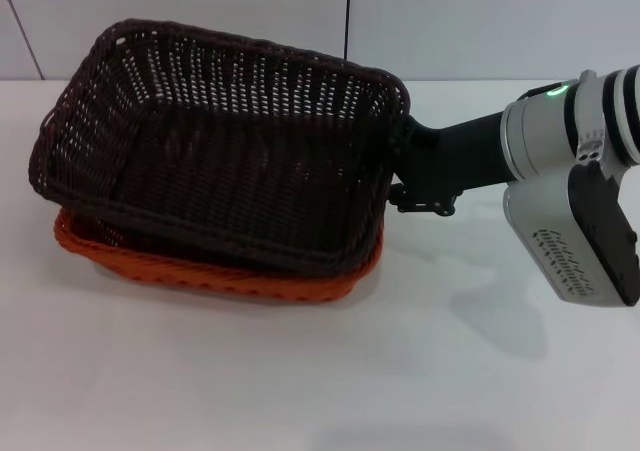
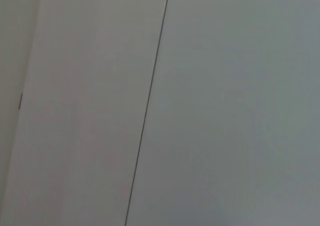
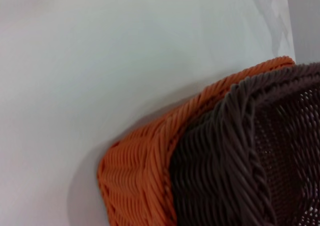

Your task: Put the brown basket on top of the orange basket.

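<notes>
My right gripper (image 1: 400,176) is at the right rim of the brown basket (image 1: 230,146), but I cannot tell whether it is pinching it, since the rim hides my fingers. The basket sits tilted in the orange basket (image 1: 215,276). To finish well: set it level, square the rims, then draw back.

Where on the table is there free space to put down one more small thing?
Bare table runs along the near edge, in front of the orange basket. The brown basket sits nested in it. The side by the right gripper is bare too.
</notes>
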`<state>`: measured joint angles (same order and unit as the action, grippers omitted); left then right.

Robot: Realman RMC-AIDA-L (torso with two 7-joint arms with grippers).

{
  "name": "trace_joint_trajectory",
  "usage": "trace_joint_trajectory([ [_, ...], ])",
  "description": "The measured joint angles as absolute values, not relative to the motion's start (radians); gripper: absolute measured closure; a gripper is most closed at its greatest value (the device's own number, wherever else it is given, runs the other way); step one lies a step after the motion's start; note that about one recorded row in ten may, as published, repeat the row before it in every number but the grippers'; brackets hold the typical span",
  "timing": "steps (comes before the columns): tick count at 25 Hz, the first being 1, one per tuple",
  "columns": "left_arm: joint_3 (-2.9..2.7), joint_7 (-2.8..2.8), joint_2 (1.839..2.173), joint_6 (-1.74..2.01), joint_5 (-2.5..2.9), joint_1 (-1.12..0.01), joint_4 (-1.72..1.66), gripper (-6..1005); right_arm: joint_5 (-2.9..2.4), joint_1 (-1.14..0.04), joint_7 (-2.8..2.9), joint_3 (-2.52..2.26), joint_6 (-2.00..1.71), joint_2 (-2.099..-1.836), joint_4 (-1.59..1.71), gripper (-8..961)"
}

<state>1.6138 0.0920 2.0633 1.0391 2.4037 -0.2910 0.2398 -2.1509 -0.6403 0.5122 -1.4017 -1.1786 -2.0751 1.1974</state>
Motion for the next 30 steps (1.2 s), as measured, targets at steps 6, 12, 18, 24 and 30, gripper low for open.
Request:
trace_joint_trajectory([
  [6, 1.615, 0.092, 2.063, 1.038, 2.404, -0.293, 0.235, 258, -2.154, -0.604, 0.519, -1.452, -1.121, -2.077, 1.214, 523],
  [12, 1.616, 0.092, 2.059, 1.035, 2.404, -0.3, 0.235, 258, -2.145, -0.549, 0.518, -1.525, -1.017, -2.081, 1.229, 494],
  [18, 1.63, 0.084, 2.055, 1.035, 2.405, -0.308, 0.235, 258, -2.122, -0.505, 0.514, -1.551, -0.974, -2.082, 1.241, 439],
  [24, 1.631, 0.084, 2.054, 1.035, 2.41, -0.308, 0.234, 258, -2.112, -0.463, 0.513, -1.562, -0.972, -2.082, 1.279, 347],
  [30, 1.626, 0.087, 2.056, 1.036, 2.411, -0.301, 0.233, 258, -2.111, -0.415, 0.52, -1.565, -0.974, -2.08, 1.347, 339],
])
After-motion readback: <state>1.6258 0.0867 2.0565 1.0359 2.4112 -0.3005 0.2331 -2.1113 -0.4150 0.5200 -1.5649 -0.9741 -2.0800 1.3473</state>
